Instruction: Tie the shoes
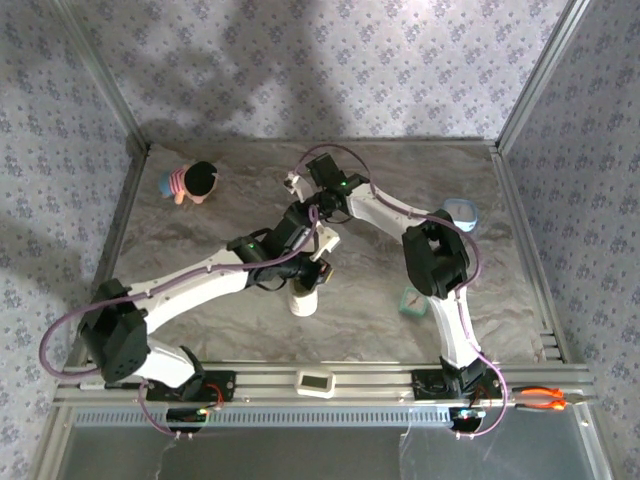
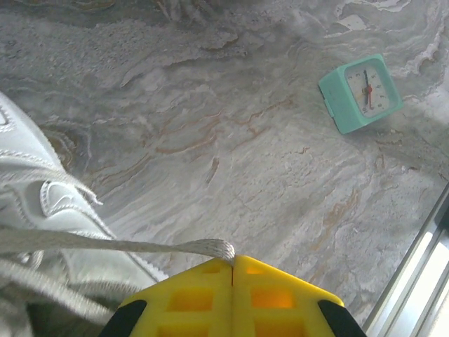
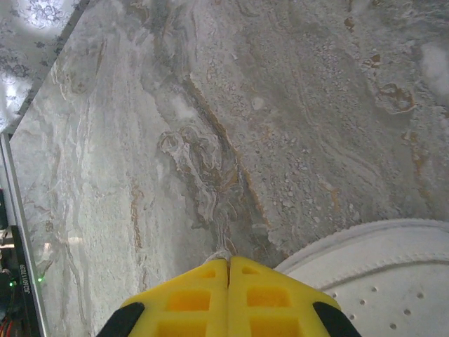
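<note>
The white sneaker (image 1: 304,296) lies mid-table, mostly hidden under my crossed arms. In the left wrist view its side and laces (image 2: 49,203) fill the lower left, and one thin white lace (image 2: 140,246) runs taut to my left gripper (image 2: 232,261), whose yellow jaws are shut on the lace's end. From above, the left gripper (image 1: 322,240) sits just above the shoe. My right gripper (image 3: 229,261) is also shut, with a small bit of lace (image 3: 222,255) poking from its tip; the shoe's perforated toe (image 3: 379,281) lies at its right. From above, the right gripper (image 1: 296,184) is beyond the shoe.
A teal clock (image 1: 413,301) (image 2: 361,91) lies right of the shoe. A small doll (image 1: 192,183) with black hair sits at the back left. A blue-rimmed object (image 1: 462,212) is at the right. Orange-handled pliers (image 1: 545,398) and a white box (image 1: 315,383) rest on the front rail.
</note>
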`<state>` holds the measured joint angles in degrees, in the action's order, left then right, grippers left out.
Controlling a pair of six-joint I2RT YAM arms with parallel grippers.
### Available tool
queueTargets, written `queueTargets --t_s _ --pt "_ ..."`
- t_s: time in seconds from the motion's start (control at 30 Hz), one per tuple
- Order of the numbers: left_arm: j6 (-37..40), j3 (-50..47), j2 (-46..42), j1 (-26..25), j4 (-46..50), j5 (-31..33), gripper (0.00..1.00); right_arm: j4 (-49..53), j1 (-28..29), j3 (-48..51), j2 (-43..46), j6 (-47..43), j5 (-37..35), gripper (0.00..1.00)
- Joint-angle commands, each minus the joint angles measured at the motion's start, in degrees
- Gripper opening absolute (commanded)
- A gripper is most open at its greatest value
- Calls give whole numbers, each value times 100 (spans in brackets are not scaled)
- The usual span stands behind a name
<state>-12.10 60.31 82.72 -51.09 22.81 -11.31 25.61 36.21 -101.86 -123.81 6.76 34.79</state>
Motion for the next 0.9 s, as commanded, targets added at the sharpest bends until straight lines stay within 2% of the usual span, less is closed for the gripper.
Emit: queueTargets --t_s 0.0,0.87 --pt "-49 245 214 -42 -223 -160 0 266 59 -285 -125 -114 255 0" --pt "-92 643 1280 -160 -712 -438 0 672 352 -1239 -706 -290 600 0"
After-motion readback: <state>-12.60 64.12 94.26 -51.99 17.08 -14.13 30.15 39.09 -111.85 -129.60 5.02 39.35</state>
